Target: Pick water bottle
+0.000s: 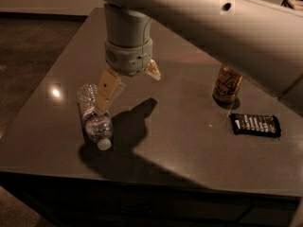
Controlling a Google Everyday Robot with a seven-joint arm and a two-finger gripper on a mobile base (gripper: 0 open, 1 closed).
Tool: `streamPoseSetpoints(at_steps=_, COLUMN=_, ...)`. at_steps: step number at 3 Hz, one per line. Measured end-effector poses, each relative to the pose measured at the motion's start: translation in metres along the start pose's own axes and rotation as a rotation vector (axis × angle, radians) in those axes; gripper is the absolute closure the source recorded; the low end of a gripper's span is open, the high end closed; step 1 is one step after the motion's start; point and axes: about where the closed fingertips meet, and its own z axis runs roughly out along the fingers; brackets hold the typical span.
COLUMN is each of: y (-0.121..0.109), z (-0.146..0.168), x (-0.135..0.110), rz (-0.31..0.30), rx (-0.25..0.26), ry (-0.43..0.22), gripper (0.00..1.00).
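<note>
The water bottle [93, 116] lies on its side toward the left of the dark worktop [184, 131], its white cap [104, 144] pointing at the near edge and its clear ribbed body running away toward the far side. The end effector [129, 91] hangs just to the right of it with its fingers spread wide and nothing held. The left finger [109, 89] slants down against the bottle's right flank, though I cannot tell if it touches. The big pale arm [213, 27] sweeps in from the upper right and blocks much of the far worktop. It also cuts across the top of an orange drink can [226, 85] standing well to the right. Just nearer than the can lies a dark wrapped bar [255, 125]. The arm's shadow [130, 126] falls between the bottle and these two.
</note>
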Motion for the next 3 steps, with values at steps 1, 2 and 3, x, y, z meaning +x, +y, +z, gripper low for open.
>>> streamPoseSetpoints(at_steps=1, y=0.001, z=0.016, x=-0.004, rz=0.032, rx=-0.027, ry=0.029, gripper=0.0)
streamPoseSetpoints(at_steps=2, y=0.01, z=0.013, x=-0.002, rz=0.048, rx=-0.081, ry=0.005, gripper=0.0)
streamPoseSetpoints(at_steps=3, y=0.024, z=0.006, x=-0.001, rz=0.041, rx=-0.117, ry=-0.01, gripper=0.0)
